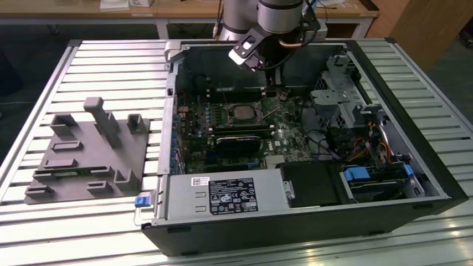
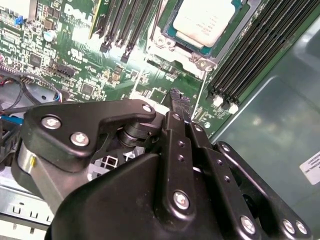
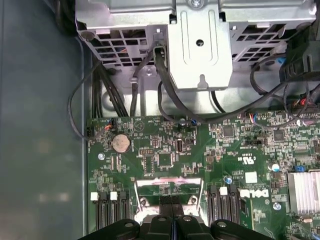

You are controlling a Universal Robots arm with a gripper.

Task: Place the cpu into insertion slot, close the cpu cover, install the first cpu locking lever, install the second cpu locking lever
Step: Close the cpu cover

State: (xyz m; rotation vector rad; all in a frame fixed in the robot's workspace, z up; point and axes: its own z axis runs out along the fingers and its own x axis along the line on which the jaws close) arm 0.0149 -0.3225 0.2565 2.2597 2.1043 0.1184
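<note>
The pincer (image 2: 176, 97), fingers pressed together on nothing, hangs low over the green board (image 2: 100, 75), just beside the free edge of the raised cpu cover. Further out, the cpu (image 2: 206, 21) sits in the insertion slot (image 1: 227, 113), with the cpu cover (image 2: 172, 50) still standing open beside it. The narrow tips could slip off the edge of the open cover and strike the memory slots (image 2: 250, 55) or small board parts.

In the exterior view the arm (image 1: 275, 14) enters at twelve o'clock and points its gripper (image 1: 276, 87) straight down toward six. In both wrist views the two black fingers (image 3: 166, 205) (image 2: 175, 107) lie pressed together along their length, seemingly with only a thin seam between them.
</note>
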